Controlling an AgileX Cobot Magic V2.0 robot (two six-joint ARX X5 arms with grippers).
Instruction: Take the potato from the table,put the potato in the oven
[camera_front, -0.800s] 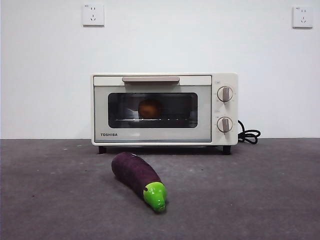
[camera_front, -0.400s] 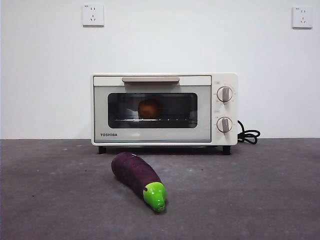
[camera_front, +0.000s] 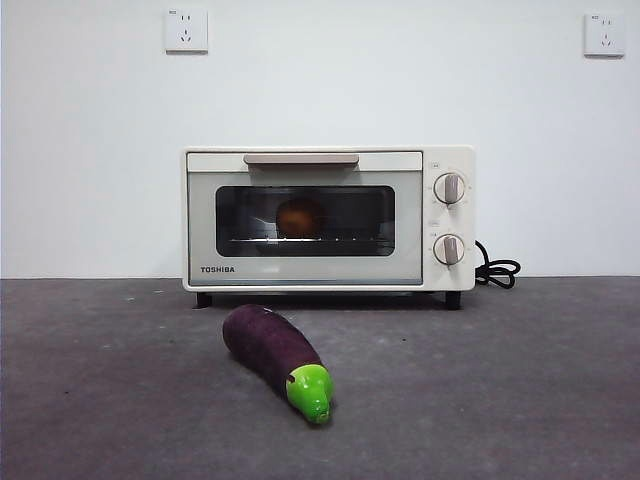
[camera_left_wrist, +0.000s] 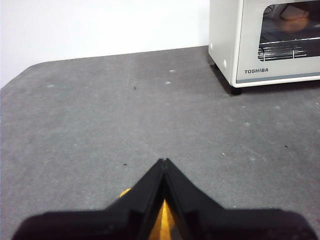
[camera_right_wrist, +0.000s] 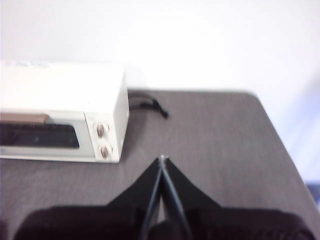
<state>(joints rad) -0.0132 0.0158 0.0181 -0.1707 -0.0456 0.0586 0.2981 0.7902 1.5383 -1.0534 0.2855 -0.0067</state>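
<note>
Nothing on the table has moved over the last second: the potato (camera_front: 299, 216) sits inside the shut oven (camera_front: 328, 218), both left gripper (camera_left_wrist: 163, 165) and right gripper (camera_right_wrist: 161, 161) are closed and empty, so the task looks done.

Orange-brown potato (camera_front: 299, 217) on rack inside shut cream TOSHIBA oven (camera_front: 328, 218), oven standing on dark grey bench (camera_front: 520, 380).

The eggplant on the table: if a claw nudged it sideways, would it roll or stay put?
The eggplant would probably roll: its body looks rounded and lies lengthwise on the flat table. It tapers toward the green tip, so it would likely curve rather than roll straight. Its smooth skin may slip.
</note>
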